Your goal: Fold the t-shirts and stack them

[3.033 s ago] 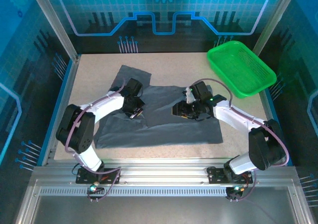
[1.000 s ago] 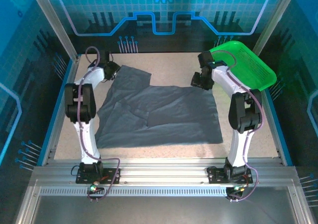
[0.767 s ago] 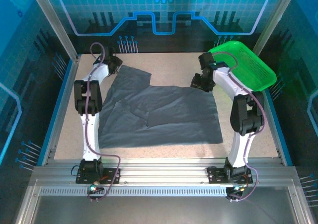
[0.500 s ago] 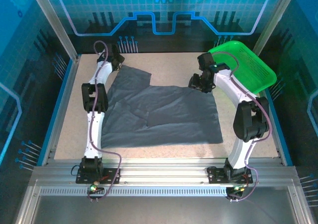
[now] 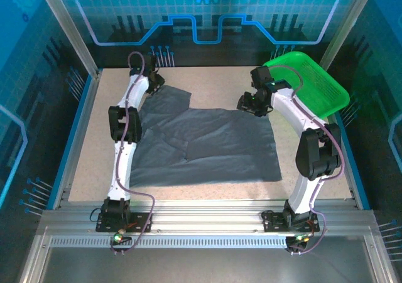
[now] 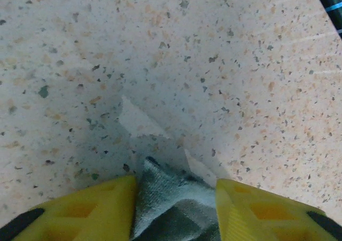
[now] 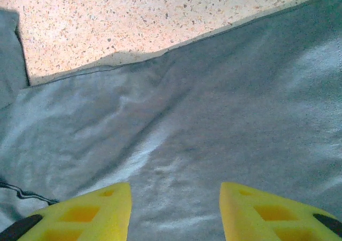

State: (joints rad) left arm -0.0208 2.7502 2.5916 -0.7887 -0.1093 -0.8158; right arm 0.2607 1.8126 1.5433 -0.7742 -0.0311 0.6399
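- Plainly, the slate-grey t-shirt is light, limp cloth. It will sag, drag and crease rather than hold a shape, and it is not fragile or slippery.
- It lies spread across the middle of the speckled table, mostly flat. One sleeve sticks out towards the far left, and a few creases run through the left half.
- The best holds are probably the corners and hems, where one layer can be pinched off the table. A grab in mid-panel would likely bunch the cloth.
- The left gripper is at the far-left tip of the shirt, and a bunched fabric corner sits between its yellow fingers. I cannot tell whether they are pinching it or only straddling it.
- The right gripper is over the shirt just inside its far right hem. Its fingers are spread and grasp nothing, and the cloth beneath lies flat.
- There is bare table beyond the far hem and along the near edge, enough to fold towards either.
- The green basket sits at the far right corner, close beside the right arm. A wide swing on that side could clip it.
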